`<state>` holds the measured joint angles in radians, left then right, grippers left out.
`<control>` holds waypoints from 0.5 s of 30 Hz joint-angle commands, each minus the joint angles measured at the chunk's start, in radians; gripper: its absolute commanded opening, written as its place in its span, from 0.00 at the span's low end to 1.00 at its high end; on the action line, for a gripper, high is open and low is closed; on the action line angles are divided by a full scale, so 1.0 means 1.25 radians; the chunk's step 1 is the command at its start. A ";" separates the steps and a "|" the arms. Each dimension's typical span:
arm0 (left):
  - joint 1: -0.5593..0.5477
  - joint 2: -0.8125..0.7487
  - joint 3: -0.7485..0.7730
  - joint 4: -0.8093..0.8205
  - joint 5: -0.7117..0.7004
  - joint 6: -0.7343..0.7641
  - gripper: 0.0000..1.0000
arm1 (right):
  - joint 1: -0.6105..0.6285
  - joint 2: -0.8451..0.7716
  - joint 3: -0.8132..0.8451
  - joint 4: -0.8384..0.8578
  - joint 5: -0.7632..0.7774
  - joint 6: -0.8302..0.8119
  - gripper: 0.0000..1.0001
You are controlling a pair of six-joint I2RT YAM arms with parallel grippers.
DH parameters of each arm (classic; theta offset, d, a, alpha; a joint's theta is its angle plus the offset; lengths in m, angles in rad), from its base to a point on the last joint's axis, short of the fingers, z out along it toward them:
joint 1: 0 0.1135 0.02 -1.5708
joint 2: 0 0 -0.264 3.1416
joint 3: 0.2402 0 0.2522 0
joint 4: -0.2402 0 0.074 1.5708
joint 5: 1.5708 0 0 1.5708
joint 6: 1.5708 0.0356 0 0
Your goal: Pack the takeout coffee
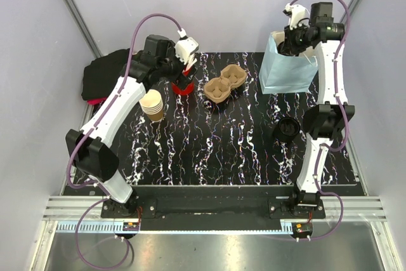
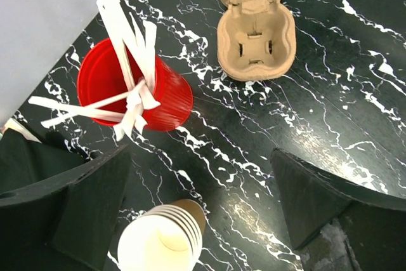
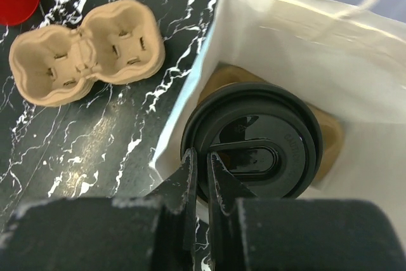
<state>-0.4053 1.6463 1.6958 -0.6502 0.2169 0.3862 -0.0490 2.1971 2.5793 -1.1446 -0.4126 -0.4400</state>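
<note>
Right wrist view: the takeout coffee, black-lidded and upright, was seen inside the paper bag at the desk's 1 o'clock corner. Its lid rim was pinched at 7 o'clock by the right claw above. The left claw was spread, well apart.

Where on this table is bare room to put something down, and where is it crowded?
Widest bare patch: the near middle of the table, bordered by the paper cup stack, the cup carrier and the black lids. A narrower gap lies between carrier and paper bag. Crowded: back left, where red cup, cup stack and open left gripper stand close.
</note>
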 commanded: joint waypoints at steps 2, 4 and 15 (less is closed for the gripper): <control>0.004 -0.051 -0.012 0.026 0.033 -0.022 0.99 | 0.026 -0.005 0.028 -0.017 -0.025 -0.032 0.00; 0.004 -0.051 -0.017 0.031 0.035 -0.025 0.99 | 0.027 -0.002 0.029 -0.018 -0.025 -0.036 0.00; 0.004 -0.062 -0.035 0.044 0.044 -0.048 0.99 | 0.034 -0.008 0.026 -0.039 -0.043 -0.044 0.00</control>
<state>-0.4053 1.6161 1.6547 -0.6464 0.2367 0.3504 -0.0147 2.2082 2.5805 -1.1721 -0.4294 -0.4782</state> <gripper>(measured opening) 0.987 0.109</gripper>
